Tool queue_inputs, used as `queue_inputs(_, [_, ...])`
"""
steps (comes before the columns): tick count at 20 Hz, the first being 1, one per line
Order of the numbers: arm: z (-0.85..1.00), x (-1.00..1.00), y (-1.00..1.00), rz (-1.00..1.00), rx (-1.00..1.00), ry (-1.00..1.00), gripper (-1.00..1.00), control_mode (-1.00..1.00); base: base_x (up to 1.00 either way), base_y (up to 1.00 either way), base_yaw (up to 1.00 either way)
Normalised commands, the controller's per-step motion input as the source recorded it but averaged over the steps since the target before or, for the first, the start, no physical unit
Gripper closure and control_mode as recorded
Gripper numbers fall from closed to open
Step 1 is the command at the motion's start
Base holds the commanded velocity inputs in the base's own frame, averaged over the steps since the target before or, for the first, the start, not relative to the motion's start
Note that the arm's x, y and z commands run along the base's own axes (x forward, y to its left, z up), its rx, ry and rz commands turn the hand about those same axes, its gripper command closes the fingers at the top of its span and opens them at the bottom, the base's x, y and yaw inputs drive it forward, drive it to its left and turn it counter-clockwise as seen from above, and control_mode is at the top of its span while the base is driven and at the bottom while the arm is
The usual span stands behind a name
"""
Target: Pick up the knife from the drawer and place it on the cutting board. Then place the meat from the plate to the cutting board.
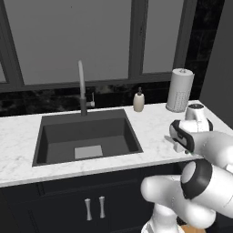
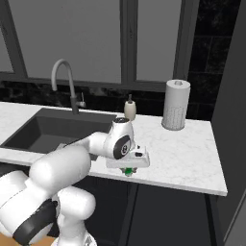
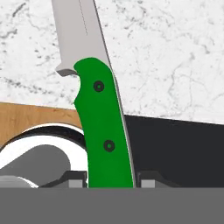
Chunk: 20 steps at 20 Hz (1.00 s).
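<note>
White marble bench (image 1: 154,125) with one black sink (image 1: 86,134) set in it; a flat grey square piece (image 1: 88,151) lies on the sink floor. One curved faucet (image 2: 65,81) behind the sink, one paper towel roll (image 2: 176,111), one soap bottle (image 2: 129,109) on the bench by the wall. One knife (image 3: 101,109), green handle clamped in the hand (image 3: 109,180). In the hand view its long axis runs straight away from the fingers, blade out over the marble. Hand hangs at the bench front edge, right of the sink.
</note>
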Motion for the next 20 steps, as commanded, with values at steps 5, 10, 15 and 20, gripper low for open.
queue_inputs(5, [0.10,0.02,0.26,-0.02,0.08,-0.04,1.00,-1.00,0.00,0.00,0.00])
queue_inputs(10, [0.22,0.03,0.24,-0.02,0.16,-0.02,1.00,-1.00,0.00,0.00,0.00])
queue_inputs(15, [0.23,-0.51,0.35,0.01,0.09,-0.14,1.00,-1.00,0.00,0.00,0.00])
queue_inputs(20, [0.25,-0.46,0.33,0.04,0.00,-0.18,1.00,-1.00,0.00,0.00,0.00])
